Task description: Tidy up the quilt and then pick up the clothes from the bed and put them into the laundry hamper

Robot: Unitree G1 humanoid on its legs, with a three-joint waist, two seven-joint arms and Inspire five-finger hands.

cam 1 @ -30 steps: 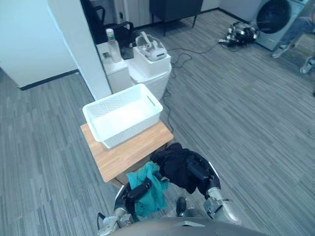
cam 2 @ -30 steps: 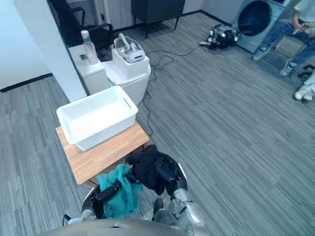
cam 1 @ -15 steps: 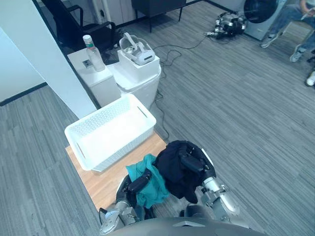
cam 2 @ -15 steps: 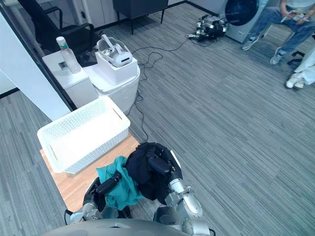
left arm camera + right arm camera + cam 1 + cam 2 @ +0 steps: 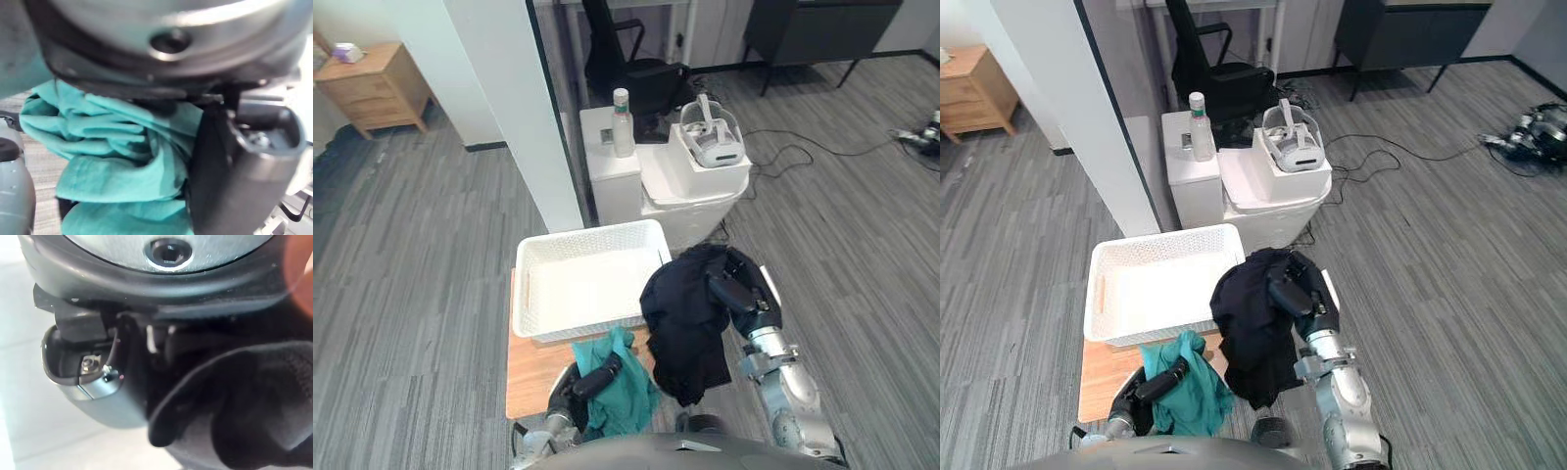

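Holds a teal garment (image 5: 628, 399) in the left hand (image 5: 595, 380), closed round the bunched cloth, low over the table's (image 5: 530, 367) near edge. In the left wrist view, shows teal folds (image 5: 112, 161) packed against the palm and hanging below it.

Grips a black garment (image 5: 683, 338) in the right hand (image 5: 736, 290), up at the table's right edge. Drapes in one long fall from that hand, covering the near right corner of the basket (image 5: 576, 329) and dropping past the table's near right corner. Lies just beside the teal garment; contact between the two cannot be told. In the right wrist view, shows black cloth (image 5: 244, 401) gathered inside the curled hand.

Keeps both garments outside the basket. Carries the white basket on the far half of the wooden table, long side across, with perforated walls and a slot handle at the right end.

Beyond the table's far edge:
- bottle (image 5: 623, 125) upright on a white cabinet (image 5: 612, 186), label print too small to read;
- white headset (image 5: 713, 142) on a white box (image 5: 700, 176), markings not legible;
- dark chair (image 5: 641, 69) behind both;
- wooden nightstand (image 5: 377, 83) well apart, far left.
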